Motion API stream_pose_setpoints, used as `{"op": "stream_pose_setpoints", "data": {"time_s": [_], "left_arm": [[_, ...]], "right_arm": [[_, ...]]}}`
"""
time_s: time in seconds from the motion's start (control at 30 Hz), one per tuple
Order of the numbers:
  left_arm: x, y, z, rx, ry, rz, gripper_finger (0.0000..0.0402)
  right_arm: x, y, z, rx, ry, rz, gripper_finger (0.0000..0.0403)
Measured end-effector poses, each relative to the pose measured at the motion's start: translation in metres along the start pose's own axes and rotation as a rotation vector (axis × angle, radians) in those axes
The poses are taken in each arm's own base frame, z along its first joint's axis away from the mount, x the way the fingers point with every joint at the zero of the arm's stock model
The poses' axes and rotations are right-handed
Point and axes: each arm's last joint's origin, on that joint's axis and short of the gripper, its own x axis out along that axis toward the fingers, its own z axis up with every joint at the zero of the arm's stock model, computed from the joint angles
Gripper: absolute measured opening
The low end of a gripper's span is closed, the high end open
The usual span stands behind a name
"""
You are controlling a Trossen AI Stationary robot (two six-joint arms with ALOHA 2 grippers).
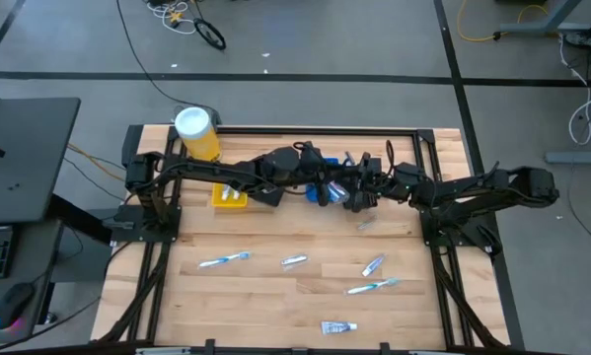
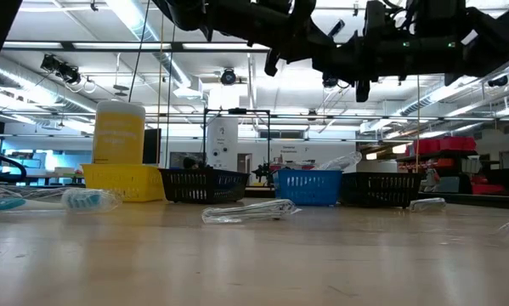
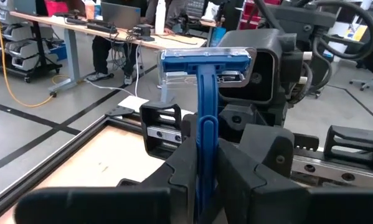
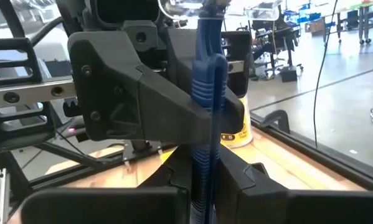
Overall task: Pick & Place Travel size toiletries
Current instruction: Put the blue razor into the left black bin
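Note:
A dark blue razor [image 3: 203, 93] with a clear-capped head stands upright in the air between my two grippers, above the far middle of the table. My left gripper [image 3: 205, 180] comes from the table's left and is shut on its handle. My right gripper [image 4: 203, 186] comes from the right and is shut on the same handle. In the high view they meet, left gripper [image 1: 330, 187] against right gripper [image 1: 359, 192]. Several toothbrushes and tubes lie flat on the near half, such as a light-blue toothbrush [image 1: 223, 260] and a tube [image 1: 338, 326]. My left gripper pinches the razor's handle [image 3: 202, 146] between its two fingers, level, from the table's left. The razor is lifted clear and stands upright, its head [image 3: 205, 61] on top. My right gripper pinches the same handle at its ribbed part [image 4: 205, 134] between its two fingers, level, from the table's right, facing the left gripper. The razor's head [image 4: 206, 7] is above the fingers.
A yellow canister [image 1: 196, 133] with a white lid stands at the far left. A row of small bins runs along the far side: yellow [image 2: 122, 181], black [image 2: 205, 184], blue [image 2: 309, 187], black [image 2: 381, 189]. A clear-wrapped item [image 2: 250, 211] lies mid-table.

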Motion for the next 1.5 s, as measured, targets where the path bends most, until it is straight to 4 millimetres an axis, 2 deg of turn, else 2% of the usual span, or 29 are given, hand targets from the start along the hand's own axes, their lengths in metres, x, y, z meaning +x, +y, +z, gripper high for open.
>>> {"op": "stream_pose_setpoints", "data": {"time_s": [0.3, 0.4, 0.6, 0.73, 0.87, 1.07, 1.3, 1.5], "left_arm": [[0.0, 0.002, -0.009, -0.028, 0.094, 0.019, 0.0063], [-0.001, 0.003, -0.015, -0.038, 0.154, 0.047, 0.0075], [-0.007, 0.006, -0.035, -0.075, 0.329, 0.189, 0.011], [-0.014, 0.002, -0.047, -0.05, 0.448, 0.248, 0.0131], [-0.019, -0.003, -0.055, -0.044, 0.517, 0.257, 0.0139], [-0.02, -0.007, -0.056, -0.04, 0.522, 0.262, 0.0135], [-0.02, -0.008, -0.055, -0.064, 0.502, 0.281, 0.013], [-0.02, -0.008, -0.055, -0.064, 0.503, 0.275, 0.0129]], "right_arm": [[-0.001, 0.0, -0.01, 0.074, 0.107, -0.016, 0.0035], [-0.002, 0.0, -0.017, 0.17, 0.176, -0.041, 0.0035], [-0.007, 0.001, -0.023, 0.211, 0.263, -0.072, 0.0035], [-0.017, -0.002, -0.021, 0.231, 0.308, -0.165, 0.0035], [-0.037, -0.008, -0.028, 0.233, 0.461, -0.32, 0.0035], [-0.057, -0.014, -0.035, 0.334, 0.606, -0.463, 0.0044], [-0.057, -0.03, -0.043, 0.296, 0.679, -0.561, 0.0074], [-0.056, -0.038, -0.046, 0.252, 0.748, -0.513, 0.0078]]}}
